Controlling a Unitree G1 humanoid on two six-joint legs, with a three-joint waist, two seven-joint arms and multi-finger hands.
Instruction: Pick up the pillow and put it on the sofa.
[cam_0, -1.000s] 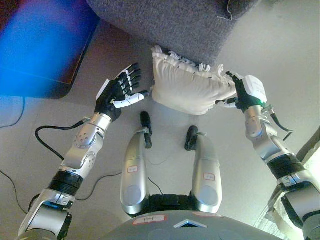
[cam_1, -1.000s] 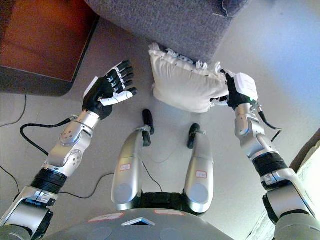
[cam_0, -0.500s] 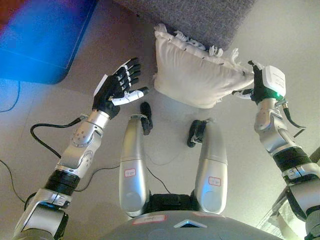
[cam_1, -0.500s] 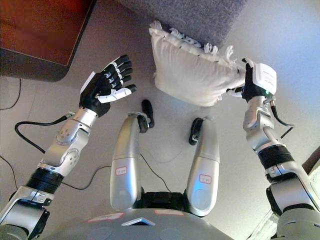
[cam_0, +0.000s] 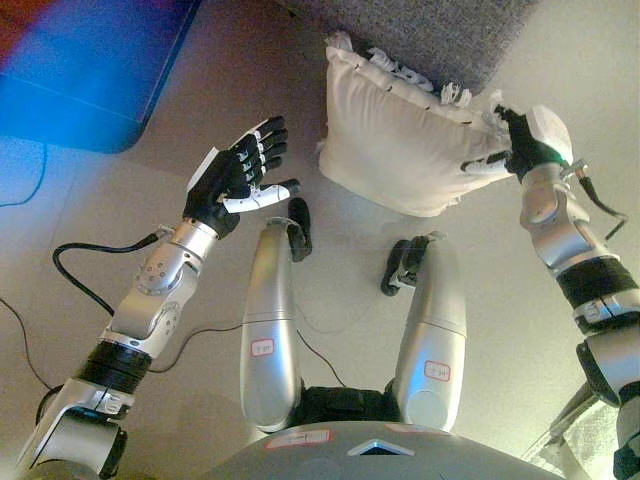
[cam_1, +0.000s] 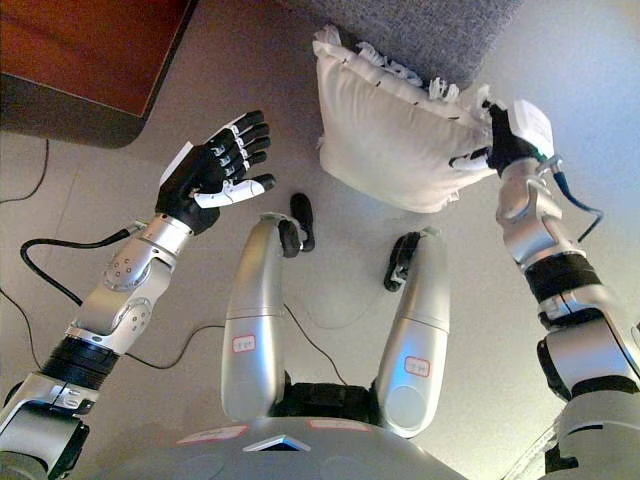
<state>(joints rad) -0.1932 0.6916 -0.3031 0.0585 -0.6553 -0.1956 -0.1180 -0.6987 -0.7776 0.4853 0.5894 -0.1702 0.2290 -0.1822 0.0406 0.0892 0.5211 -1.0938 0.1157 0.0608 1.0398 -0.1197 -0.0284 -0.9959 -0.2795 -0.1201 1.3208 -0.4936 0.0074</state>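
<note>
A cream pillow (cam_0: 400, 145) with a frilled edge rests on the floor, just in front of the grey sofa (cam_0: 430, 35) at the top of the view. My right hand (cam_0: 520, 145) is open around the pillow's right corner. My left hand (cam_0: 235, 180) is open, palm down, to the left of the pillow and apart from it. The pillow also shows in the right eye view (cam_1: 395, 130).
A dark wooden piece of furniture (cam_1: 90, 60) stands at the top left. The floor (cam_1: 150, 390) is pale and bare around me.
My right hand has moved down at the pillow's right corner. My left hand stays open and has also moved down.
</note>
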